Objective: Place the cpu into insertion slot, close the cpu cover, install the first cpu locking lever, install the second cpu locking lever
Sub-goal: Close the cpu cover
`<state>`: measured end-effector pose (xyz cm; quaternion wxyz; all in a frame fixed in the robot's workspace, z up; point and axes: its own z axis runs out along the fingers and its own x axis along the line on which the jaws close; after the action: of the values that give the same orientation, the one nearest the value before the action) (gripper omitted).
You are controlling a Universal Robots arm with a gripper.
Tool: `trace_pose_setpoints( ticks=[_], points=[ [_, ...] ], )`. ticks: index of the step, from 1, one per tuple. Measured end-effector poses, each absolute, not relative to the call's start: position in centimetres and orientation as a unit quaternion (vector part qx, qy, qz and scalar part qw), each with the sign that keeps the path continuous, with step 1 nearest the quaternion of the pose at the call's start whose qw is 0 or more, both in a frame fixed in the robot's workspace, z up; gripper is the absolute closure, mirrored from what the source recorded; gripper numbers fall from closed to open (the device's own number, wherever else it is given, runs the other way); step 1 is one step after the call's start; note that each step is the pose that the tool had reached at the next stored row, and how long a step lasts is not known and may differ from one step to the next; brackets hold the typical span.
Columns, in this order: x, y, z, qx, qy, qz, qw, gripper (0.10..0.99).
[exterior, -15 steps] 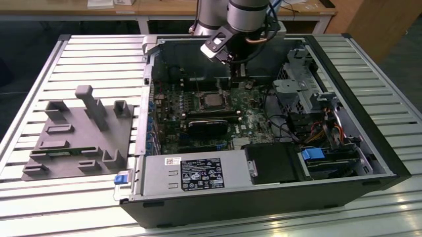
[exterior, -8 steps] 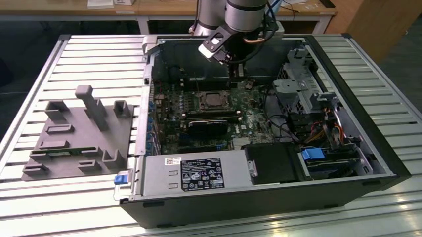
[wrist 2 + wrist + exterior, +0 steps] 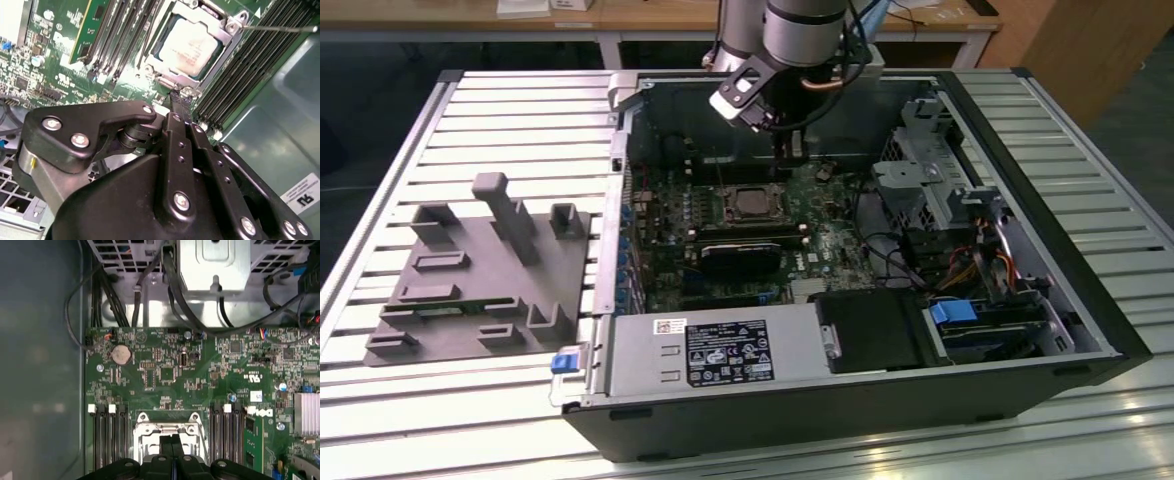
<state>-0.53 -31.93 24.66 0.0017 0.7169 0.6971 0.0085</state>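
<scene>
On the exterior view's left a grey moulded fixture [image 3: 480,270] lies on the slatted desk [image 3: 400,120]; just beside it stands the open computer case [image 3: 854,420], its green motherboard [image 3: 834,262] facing up; near the board's middle the cpu [image 3: 750,203] sits flat in its socket, pale top showing; in the second wrist view the cpu cover [image 3: 226,39] lies down around it, framing the chip through its window; a thin wire lever [image 3: 280,28] juts from the cover's corner across the memory slots [image 3: 250,70]; the gripper [image 3: 787,152] hangs just above the socket's edge, its fingers pressed together with nothing between them, tips just beside the cover's rim in both wrist views; toward the exterior view's right are a metal drive cage [image 3: 921,170] and bundled cables [image 3: 961,270].
</scene>
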Motion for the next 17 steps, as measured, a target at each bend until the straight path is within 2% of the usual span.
trace_pose_setpoints(
  ticks=[17],
  points=[
    [-3.1, -32.5, 23.6, 0.717, 0.697, 0.008, 0.002, 0.984]
  ],
)
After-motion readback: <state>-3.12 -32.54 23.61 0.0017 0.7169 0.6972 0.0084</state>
